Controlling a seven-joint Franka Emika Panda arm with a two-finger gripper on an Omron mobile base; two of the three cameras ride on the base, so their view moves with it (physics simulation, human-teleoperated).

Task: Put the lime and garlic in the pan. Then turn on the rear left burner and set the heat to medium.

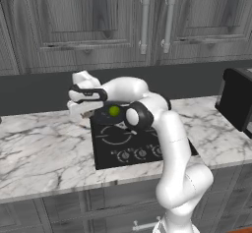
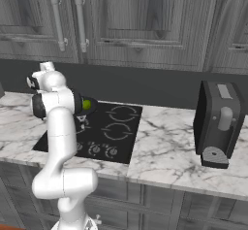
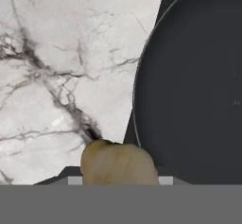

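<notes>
Lumpy tan-brown garlic [image 3: 118,164], roundish with no clear long axis, clenched in the gripper [image 3: 119,178] above the veined white marble counter [image 3: 61,67], just left of the round shallow black pan [image 3: 198,86]. Smooth bright green lime [image 1: 114,111] already lying in that pan on the black glass cooktop [image 1: 118,143].

lime [image 1: 114,111]: showing bright green
garlic [image 3: 119,165]: showing tan-brown, paler yellowish at the top
pan [image 3: 194,86]: showing flat black with a thin pale rim line
surface [image 1: 44,148]: showing white marble, running with grey and dark veins
cooktop [image 2: 104,129]: showing black glass with thin white rings and small grey knobs
cabinets [image 1: 74,15]: showing dark grey wood grain, with pale metal handles
arm [image 1: 172,143]: showing white with dark joints
</notes>
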